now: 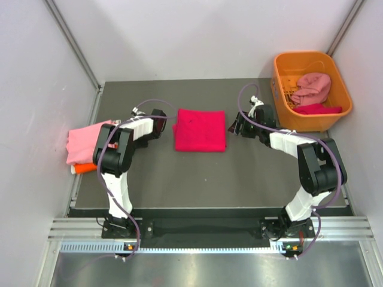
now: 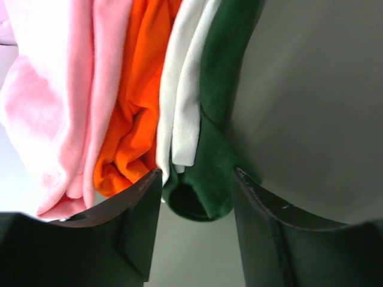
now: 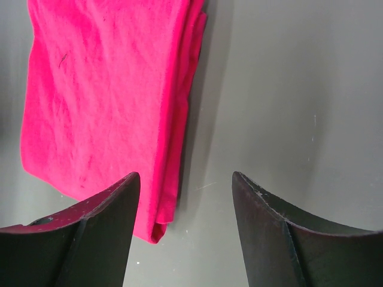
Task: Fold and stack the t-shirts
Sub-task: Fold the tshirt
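T-shirts lie in three places. One crimson shirt (image 1: 200,130), folded square, sits mid-desk (image 1: 197,179) nearer the far edge, with bare surface on every side. At the left edge a stack (image 1: 84,143) holds four: pink shirt (image 2: 66,107), orange shirt (image 2: 134,119), white shirt (image 2: 182,107), green shirt (image 2: 218,137). Two more cloths, dusty pink (image 1: 312,88) and crimson (image 1: 317,109), lie in the basket (image 1: 302,55) at the far right corner. The left gripper (image 2: 196,179) has its jaws apart, and the green shirt's fold shows in the gap. The right gripper (image 3: 185,179) has its jaws apart over bare desk, just beside the crimson shirt's right edge.
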Tool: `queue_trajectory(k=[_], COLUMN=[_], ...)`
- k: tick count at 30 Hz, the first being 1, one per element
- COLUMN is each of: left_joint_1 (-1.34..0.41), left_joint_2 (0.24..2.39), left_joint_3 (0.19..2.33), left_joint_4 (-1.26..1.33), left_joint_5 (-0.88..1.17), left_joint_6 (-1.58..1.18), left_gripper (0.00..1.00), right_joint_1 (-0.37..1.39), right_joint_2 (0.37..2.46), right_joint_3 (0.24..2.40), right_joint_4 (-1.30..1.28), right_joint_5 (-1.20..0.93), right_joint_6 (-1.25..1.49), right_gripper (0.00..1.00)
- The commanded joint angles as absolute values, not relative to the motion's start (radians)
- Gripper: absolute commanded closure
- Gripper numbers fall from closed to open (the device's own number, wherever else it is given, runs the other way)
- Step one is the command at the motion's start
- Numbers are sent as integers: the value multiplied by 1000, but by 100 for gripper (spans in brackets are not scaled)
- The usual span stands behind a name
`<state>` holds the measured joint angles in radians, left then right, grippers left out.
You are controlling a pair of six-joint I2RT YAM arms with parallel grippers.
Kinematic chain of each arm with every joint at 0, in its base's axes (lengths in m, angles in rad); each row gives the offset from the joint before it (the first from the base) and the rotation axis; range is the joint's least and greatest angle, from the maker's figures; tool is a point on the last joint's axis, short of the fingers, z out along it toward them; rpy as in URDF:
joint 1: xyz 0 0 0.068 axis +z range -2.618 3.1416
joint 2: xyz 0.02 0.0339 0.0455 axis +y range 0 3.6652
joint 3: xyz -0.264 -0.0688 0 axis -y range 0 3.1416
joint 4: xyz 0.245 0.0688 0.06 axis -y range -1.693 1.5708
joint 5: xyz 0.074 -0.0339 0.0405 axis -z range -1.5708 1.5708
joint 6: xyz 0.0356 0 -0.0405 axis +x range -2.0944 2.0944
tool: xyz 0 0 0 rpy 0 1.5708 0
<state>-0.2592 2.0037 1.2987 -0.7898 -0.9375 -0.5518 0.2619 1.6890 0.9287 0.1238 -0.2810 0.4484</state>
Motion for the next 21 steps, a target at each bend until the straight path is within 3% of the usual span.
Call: queue_trajectory(k=[1,14,17,18,21], left_joint_1=[-249,-161,-137,-133,-143], left_joint_2=[2037,2074,2062,2054,2033], left_joint_3=[1336,1322,1302,1298,1281], left_joint_4=[-805,-761,-729,-721,-689], left_joint_5=[-1005,-933,-884,-871,-825], left_joint_6=[-569,-571,-555,-552,-543], left_gripper=[46,58,77,100,100], right_joint_1=[273,273,273,273,273], right_joint_2=[1657,1660,1666,1669,1669], right_joint_3=[931,931,934,936,945], right_joint_4=[169,164,163,161,144], right_joint_5=[-270,-281,-282,-282,-278], right_joint_6=[443,443,446,443,445], right_gripper=[37,37,37,37,37])
